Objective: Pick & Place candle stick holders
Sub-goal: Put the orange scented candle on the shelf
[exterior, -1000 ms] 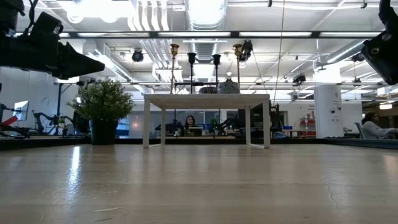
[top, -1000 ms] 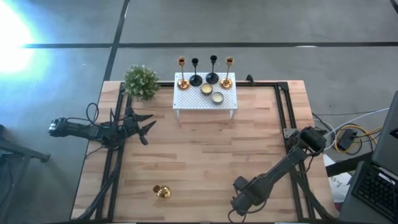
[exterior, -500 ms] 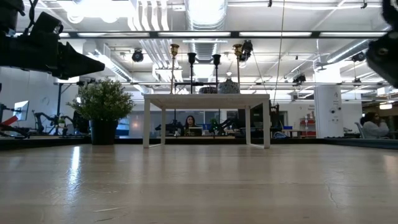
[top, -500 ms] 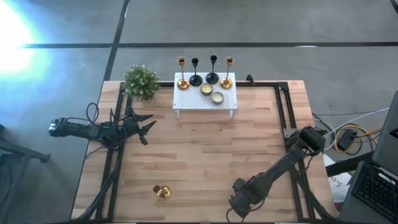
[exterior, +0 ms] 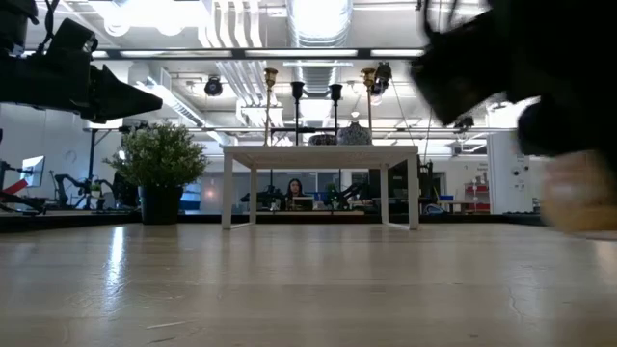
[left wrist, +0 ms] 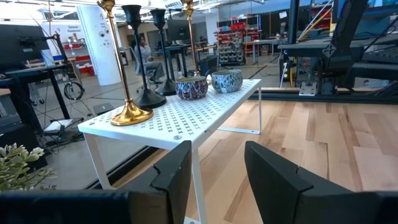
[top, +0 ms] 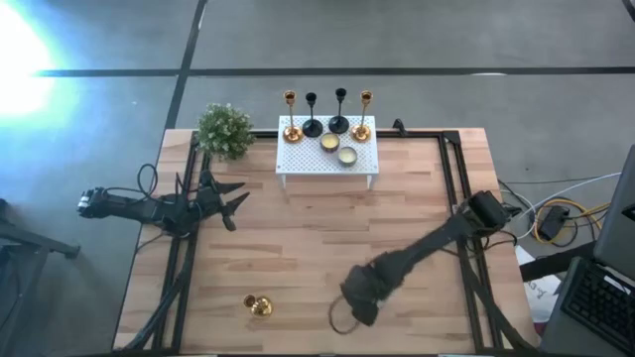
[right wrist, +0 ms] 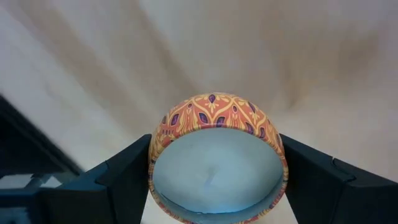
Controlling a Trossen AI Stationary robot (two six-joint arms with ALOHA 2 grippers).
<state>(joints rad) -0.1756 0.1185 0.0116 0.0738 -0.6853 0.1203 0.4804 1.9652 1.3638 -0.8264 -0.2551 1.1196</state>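
Four candle stick holders (top: 324, 112) stand on the rack (top: 327, 162); the plant (top: 224, 130) sits left of it.

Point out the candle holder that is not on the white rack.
The gold holder lying alone on the table's near-left part. The other four, two gold and two black, stand upright on the rack.

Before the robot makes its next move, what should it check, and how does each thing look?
1. Right gripper has a firm hold on the patterned tin: ok.
2. Left gripper is open, empty and off to the side: ok.
3. The four candle stick holders stand upright on the white rack: ok.
4. The rack has bare space at its front: ok.
5. The gold object on the table is upright: cannot tell.
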